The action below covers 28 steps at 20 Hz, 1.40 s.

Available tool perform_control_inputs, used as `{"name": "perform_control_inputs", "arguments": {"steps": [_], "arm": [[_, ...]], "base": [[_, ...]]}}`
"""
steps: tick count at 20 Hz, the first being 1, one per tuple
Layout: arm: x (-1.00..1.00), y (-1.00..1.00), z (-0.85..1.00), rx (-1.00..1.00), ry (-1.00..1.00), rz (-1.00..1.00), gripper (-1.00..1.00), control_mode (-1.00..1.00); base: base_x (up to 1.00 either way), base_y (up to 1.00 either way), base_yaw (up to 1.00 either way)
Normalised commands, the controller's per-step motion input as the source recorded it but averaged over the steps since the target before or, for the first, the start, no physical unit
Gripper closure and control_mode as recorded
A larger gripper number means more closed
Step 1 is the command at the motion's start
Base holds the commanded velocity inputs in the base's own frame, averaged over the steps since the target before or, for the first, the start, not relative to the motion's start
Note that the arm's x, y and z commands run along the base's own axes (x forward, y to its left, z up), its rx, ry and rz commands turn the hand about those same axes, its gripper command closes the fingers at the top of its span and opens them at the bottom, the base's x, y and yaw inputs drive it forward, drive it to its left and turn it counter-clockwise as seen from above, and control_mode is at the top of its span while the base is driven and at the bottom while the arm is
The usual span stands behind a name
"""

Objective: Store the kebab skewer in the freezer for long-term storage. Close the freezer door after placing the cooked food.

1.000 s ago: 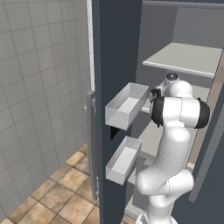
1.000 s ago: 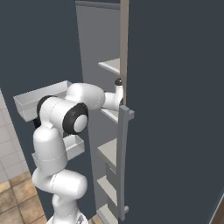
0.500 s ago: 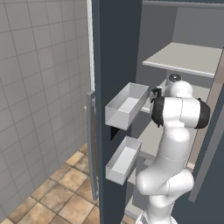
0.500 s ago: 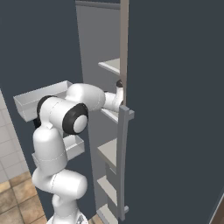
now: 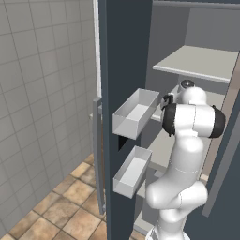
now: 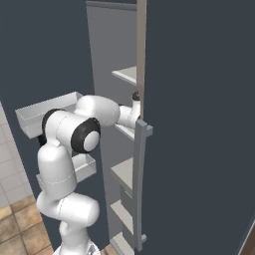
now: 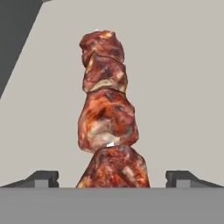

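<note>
Freezer door (image 5: pixel 125 70) is swung wide open on the left of the left base view, two grey bins (image 5: pixel 135 112) sticking off its inner face, and the arm reaches past them into the freezer (image 5: pixel 197 37) over a pale shelf (image 5: pixel 199 63). In the hand view the hand (image 7: pixel 112 177) is spread wide, its fingertips (image 7: pixel 43 178) clear of the kebab skewer (image 7: pixel 107 118) on both sides, not gripping it. The skewer lies on the shelf between them, meat chunks running away from the camera.
</note>
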Motion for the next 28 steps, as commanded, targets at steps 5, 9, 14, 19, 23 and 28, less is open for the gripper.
{"name": "perform_control_inputs", "arguments": {"steps": [5, 9, 14, 19, 23, 28], "arm": [[-0.04, 0.06, 0.00, 0.00, 0.00, 0.00, -1.00, -1.00], [-0.26, 0.21, 0.00, 0.00, 0.00, 0.00, -1.00, -1.00], [-0.44, 0.31, 0.00, 0.00, -0.01, 0.01, -1.00, -1.00], [-0.49, 0.34, 0.00, 0.00, 0.00, 0.02, -1.00, -1.00], [-0.49, 0.43, 0.01, -0.02, 0.00, 0.01, -1.00, -1.00], [-0.48, 0.32, 0.08, -0.01, 0.00, 0.00, -1.00, -1.00]], "base": [[0.00, 0.00, 0.00], [0.00, 0.00, 0.00], [0.00, 0.00, 0.00], [0.00, 0.00, 0.00], [0.00, 0.00, 0.00], [0.00, 0.00, 0.00]]}}
